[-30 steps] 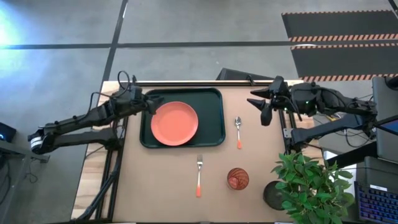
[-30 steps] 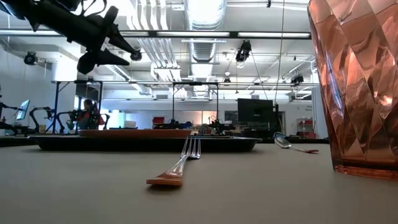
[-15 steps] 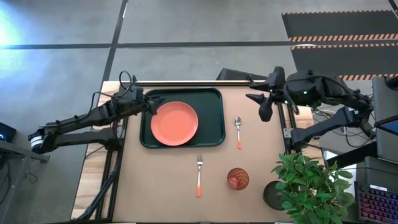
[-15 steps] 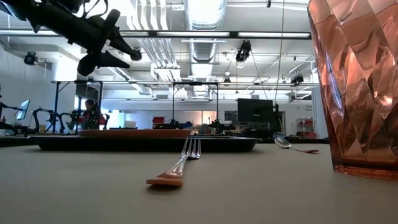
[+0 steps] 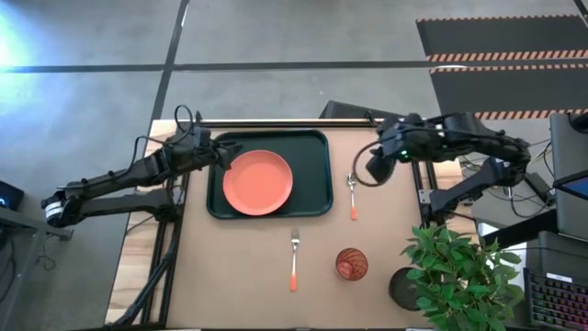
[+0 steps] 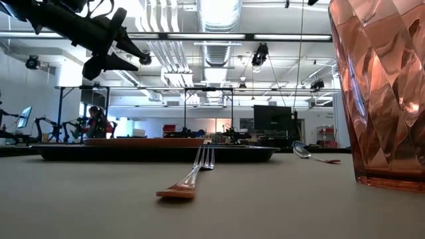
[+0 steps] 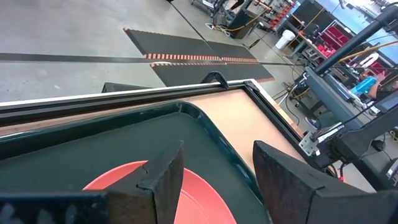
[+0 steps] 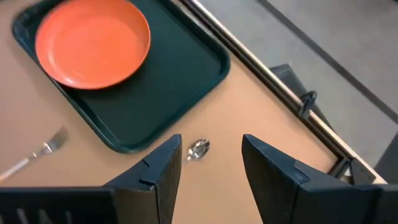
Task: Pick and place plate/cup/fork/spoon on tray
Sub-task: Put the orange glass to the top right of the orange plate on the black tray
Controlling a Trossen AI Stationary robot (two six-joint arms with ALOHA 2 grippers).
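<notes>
You have one plate (image 5: 257, 182) on one tray (image 5: 315, 175); one spoon (image 5: 352, 193), one fork (image 5: 294, 256), one cup (image 5: 351, 264) off it; left gripper (image 5: 228, 151) and right gripper (image 5: 360, 171) both gape, empty.

My left gripper (image 7: 214, 180) hangs with its fingers spread over the dark green tray (image 7: 205, 140), the orange plate (image 7: 199, 199) peeking between them, tan table (image 7: 249, 118) beyond.

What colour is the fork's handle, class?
Orange. The fork lies on the table in front of the tray; its handle shows best in the low view.
</notes>
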